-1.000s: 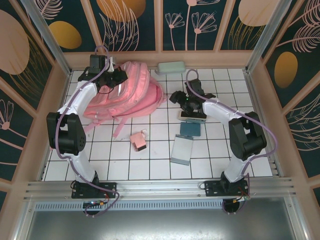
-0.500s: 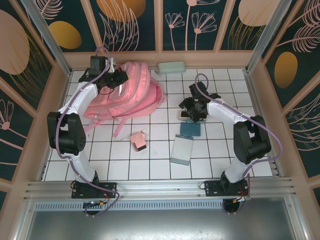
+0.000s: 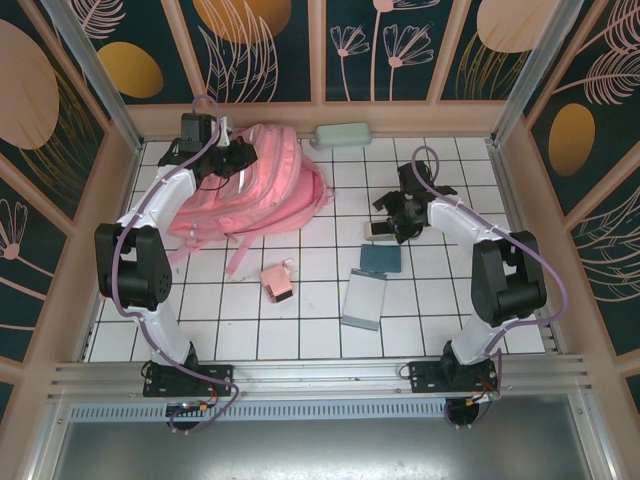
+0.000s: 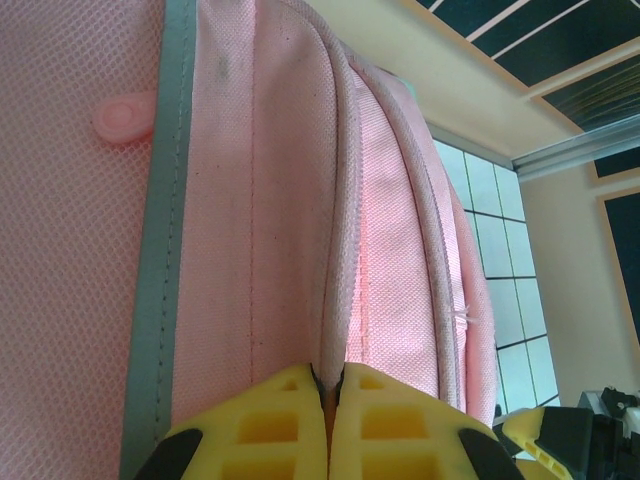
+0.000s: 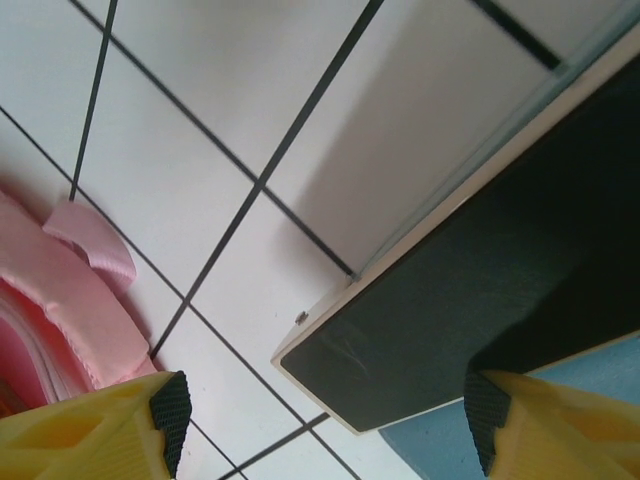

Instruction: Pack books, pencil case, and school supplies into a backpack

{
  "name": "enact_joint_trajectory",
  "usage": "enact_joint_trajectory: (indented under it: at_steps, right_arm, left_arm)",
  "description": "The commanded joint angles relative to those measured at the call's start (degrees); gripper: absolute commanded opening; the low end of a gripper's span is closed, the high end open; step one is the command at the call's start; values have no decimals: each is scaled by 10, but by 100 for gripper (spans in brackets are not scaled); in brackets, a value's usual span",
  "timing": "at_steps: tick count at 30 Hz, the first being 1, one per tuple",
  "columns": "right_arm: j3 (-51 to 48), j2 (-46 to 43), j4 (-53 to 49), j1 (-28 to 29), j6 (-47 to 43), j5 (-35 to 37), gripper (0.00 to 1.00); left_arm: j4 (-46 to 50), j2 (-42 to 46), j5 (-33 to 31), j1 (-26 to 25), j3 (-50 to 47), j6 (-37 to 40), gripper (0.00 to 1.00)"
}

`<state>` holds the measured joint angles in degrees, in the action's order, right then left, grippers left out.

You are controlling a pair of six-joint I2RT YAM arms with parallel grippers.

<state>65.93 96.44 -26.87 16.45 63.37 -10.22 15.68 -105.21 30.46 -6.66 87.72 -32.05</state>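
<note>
Trouble is likeliest at the right gripper (image 3: 397,213). Its jaws are spread wide over the black-and-cream box (image 3: 378,230), which lies toward 3 o'clock from the table's middle. In the right wrist view 1 pad (image 5: 482,420) hangs over the box top rather than past its edge. Closing from there could press on the lid or skid the box onto the teal pad (image 3: 380,258) just beside it at 6 o'clock.

The left gripper (image 3: 228,160) is pressed together on a seam of the backpack (image 3: 265,195) at 10 o'clock; if that pinch slips, the fabric would drop.

Nearby are the mint-green case (image 3: 342,135) at 12, and the pink box (image 3: 277,282) and grey-blue box (image 3: 364,298) toward 6. A pink strap (image 3: 240,255) trails across the route to the bag.
</note>
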Motion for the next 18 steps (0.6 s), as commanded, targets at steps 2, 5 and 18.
enact_joint_trajectory:
  at_steps: [2,5,18]
  right_arm:
    - [27,36,-70,-16,-13,28,77]
    - [37,28,-83,-11,-25,46,78]
    - [25,-24,-128,-12,-26,86,85]
  left_arm:
    - [-33,2,-5,9,0,2,0]
    - [-33,1,-6,9,-1,4,0]
    - [-49,-18,1,9,4,-5,0]
